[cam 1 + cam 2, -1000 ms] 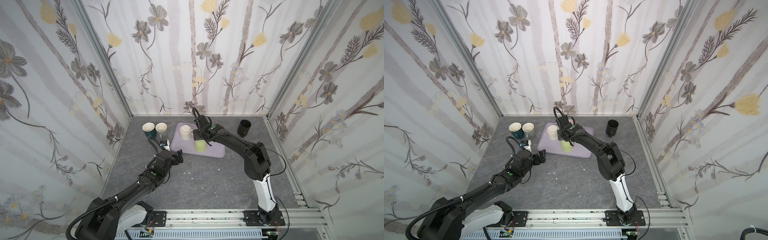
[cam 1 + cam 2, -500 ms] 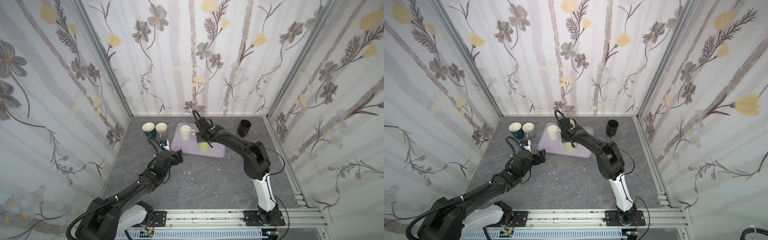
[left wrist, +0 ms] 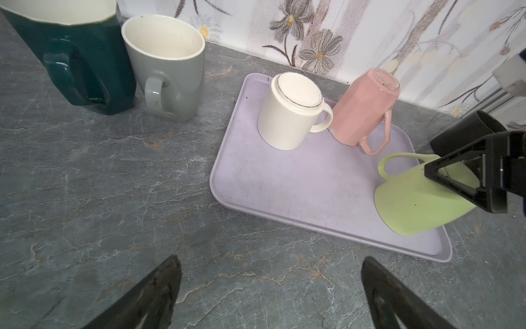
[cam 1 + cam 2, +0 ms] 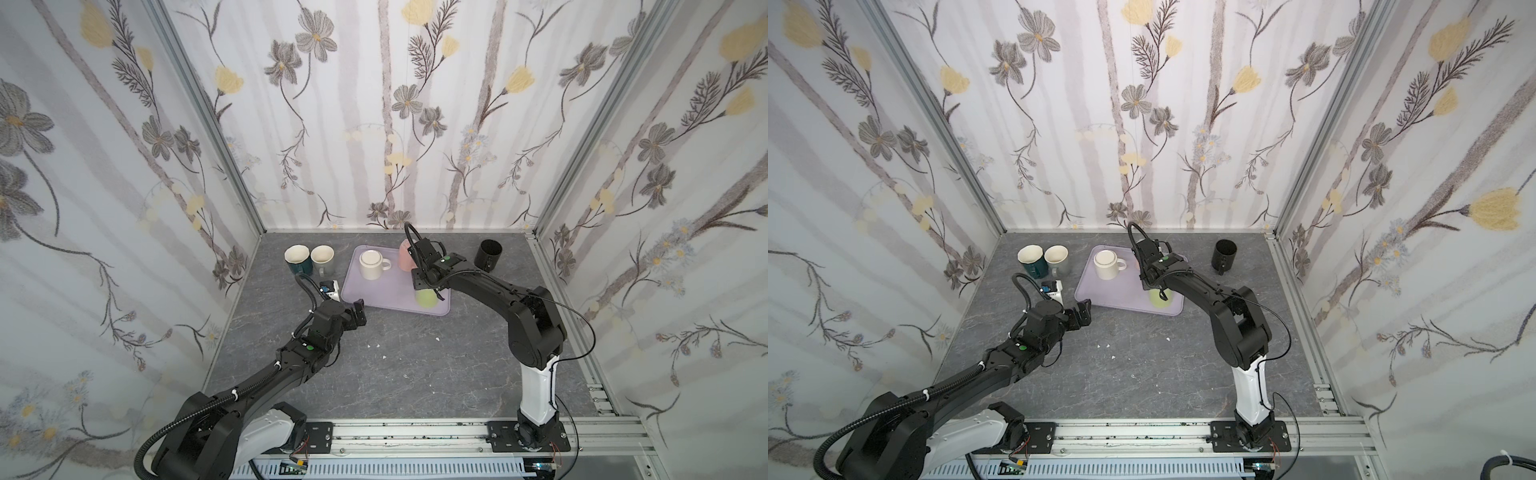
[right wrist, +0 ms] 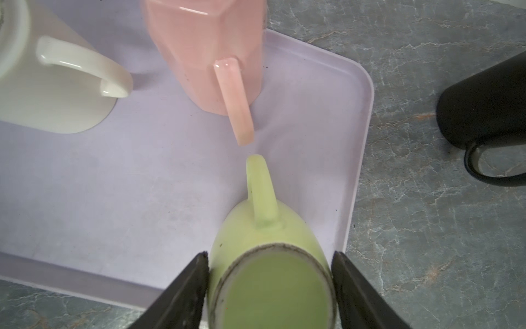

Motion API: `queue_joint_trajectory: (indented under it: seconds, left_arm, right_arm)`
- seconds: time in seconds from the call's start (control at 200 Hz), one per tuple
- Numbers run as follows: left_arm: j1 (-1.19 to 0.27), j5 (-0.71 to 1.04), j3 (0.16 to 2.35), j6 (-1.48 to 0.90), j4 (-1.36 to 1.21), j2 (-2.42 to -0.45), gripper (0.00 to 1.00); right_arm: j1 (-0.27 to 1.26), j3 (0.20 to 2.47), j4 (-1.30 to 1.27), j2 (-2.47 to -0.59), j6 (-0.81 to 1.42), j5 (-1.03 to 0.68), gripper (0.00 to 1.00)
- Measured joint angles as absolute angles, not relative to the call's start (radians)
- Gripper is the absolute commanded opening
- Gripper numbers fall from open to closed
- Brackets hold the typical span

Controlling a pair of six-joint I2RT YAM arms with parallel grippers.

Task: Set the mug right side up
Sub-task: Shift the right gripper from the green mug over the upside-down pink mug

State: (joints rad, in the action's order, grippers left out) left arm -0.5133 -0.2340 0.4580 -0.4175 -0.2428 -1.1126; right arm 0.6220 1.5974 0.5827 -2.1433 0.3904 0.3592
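Observation:
A light green mug stands upside down near the front right corner of the lilac tray. My right gripper reaches down over it. Its two fingers press on opposite sides of the mug's upturned base, with the handle pointing away from the wrist. From the left wrist view, a black finger lies against the green mug. My left gripper hovers open over bare table, just short of the tray's front left corner, with nothing in it.
On the tray also stand an upside-down white mug and an upside-down pink mug. A teal mug and a grey mug stand upright left of the tray. A black mug stands at the back right.
My right gripper has moved right along the tray at the green mug, and the mug has shifted right with it. The left arm has not moved.

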Motion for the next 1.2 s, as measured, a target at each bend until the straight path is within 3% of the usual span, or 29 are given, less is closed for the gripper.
queue_joint_trajectory:
  seconds: [0.33, 0.879, 0.994, 1.104, 1.199]
  left_arm:
    - [-0.509, -0.232, 0.458, -0.419, -0.244, -1.121, 1.0]
    - [-0.506, -0.224, 0.458, -0.423, -0.244, -1.121, 1.0]
    - [-0.505, -0.223, 0.458, -0.424, -0.244, -1.121, 1.0]
    - [-0.505, -0.22, 0.458, -0.426, -0.244, -1.121, 1.0]
    - [-0.505, -0.219, 0.458, -0.426, -0.244, -1.121, 1.0]
  right_arm:
    - [0.57, 1.562, 0.542, -2.123, 0.379, 0.364, 0.68]
    - [0.561, 1.758, 0.522, -2.201, 0.338, 0.26, 0.71]
    - [0.565, 1.796, 0.522, -2.222, 0.331, 0.241, 0.67]
    - [0.569, 1.836, 0.522, -2.257, 0.331, 0.229, 0.58]
    - [0.568, 1.864, 0.523, -2.291, 0.331, 0.211, 0.57]
